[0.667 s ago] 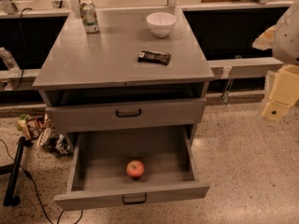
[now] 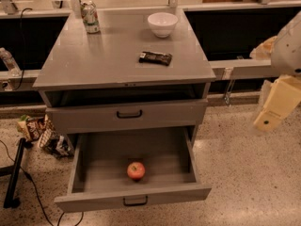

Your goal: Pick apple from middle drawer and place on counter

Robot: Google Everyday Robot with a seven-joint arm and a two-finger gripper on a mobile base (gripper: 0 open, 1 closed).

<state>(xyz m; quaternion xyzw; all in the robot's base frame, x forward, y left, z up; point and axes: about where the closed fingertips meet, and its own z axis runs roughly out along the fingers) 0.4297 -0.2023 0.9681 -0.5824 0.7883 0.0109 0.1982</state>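
The red apple [image 2: 136, 170] lies in the open middle drawer [image 2: 94, 154], near its front and a little right of centre. The drawer is pulled far out and has a small black handle on its front panel. Above it is a shut grey drawer front [image 2: 129, 114]. The grey counter [image 2: 113, 55] tops the cabinet. My gripper [image 2: 277, 102] hangs at the right edge of the view, pale yellow below a white arm part, well to the right of the cabinet and far from the apple.
On the counter stand a soda can [image 2: 90, 17], a white bowl [image 2: 162, 24] and a dark snack bar [image 2: 155, 58]. Snack packets [image 2: 42, 133] lie on the speckled floor left of the cabinet, beside a black stand leg [image 2: 14, 173] and cable.
The view has not shifted; the gripper at the right edge sits a little lower. The apple and drawer have not moved.
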